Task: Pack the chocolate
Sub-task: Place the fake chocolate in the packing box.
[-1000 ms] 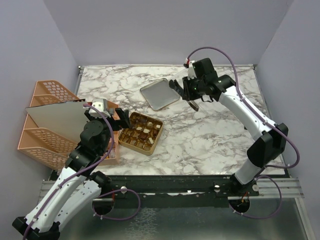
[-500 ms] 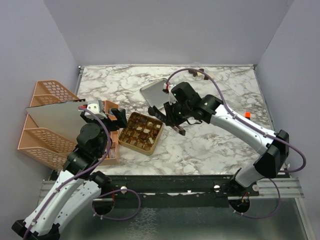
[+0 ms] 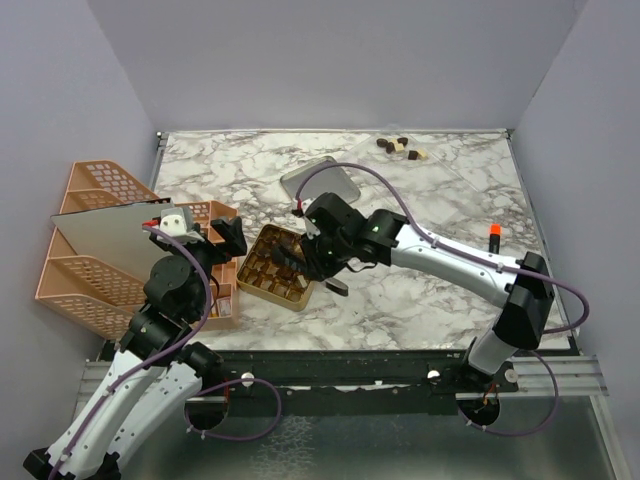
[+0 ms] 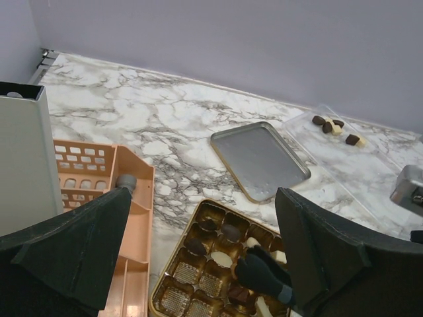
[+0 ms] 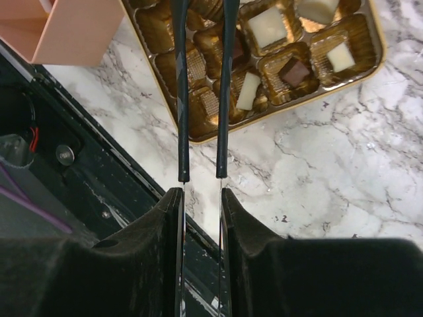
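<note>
Your right claw [image 3: 296,262] hovers over the tray [image 3: 268,296], fingers [image 5: 182,99] nearly together — gripping anything? Cannot tell. Beneath it chocolate [image 5: 268,26] fills many cells; a few pieces [image 3: 401,147] wait far beyond it — unpacked.

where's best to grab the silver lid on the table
Grip the silver lid by its raised rim, probably along the far edge, away from the tray. Come straight down, one finger inside the rim and one outside: it lies flat, hollow side up, so only the rim stands off the table.
</note>
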`<action>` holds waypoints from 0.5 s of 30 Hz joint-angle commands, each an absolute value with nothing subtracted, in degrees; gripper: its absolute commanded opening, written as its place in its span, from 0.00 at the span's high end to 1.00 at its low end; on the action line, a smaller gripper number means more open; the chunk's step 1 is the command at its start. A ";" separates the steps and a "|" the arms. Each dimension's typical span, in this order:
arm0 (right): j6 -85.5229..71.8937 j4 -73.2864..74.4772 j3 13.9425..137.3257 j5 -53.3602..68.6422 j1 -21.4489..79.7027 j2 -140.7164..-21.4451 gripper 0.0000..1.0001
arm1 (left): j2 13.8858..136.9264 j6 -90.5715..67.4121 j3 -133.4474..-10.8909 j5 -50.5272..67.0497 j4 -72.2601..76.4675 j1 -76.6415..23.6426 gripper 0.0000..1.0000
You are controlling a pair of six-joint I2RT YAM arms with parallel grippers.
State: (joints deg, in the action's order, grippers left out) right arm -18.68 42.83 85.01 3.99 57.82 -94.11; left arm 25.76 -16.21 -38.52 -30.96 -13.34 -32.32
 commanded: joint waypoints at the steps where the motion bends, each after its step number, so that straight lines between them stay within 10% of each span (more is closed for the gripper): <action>1: -19.86 41.09 86.64 3.99 59.76 -95.73 0.71 | 24.89 -15.71 -37.97 -32.60 -12.43 -31.99 0.01; 15: -19.18 42.05 88.72 3.36 59.99 -99.25 0.68 | 24.70 -15.78 -37.89 -32.49 -12.45 -31.95 0.01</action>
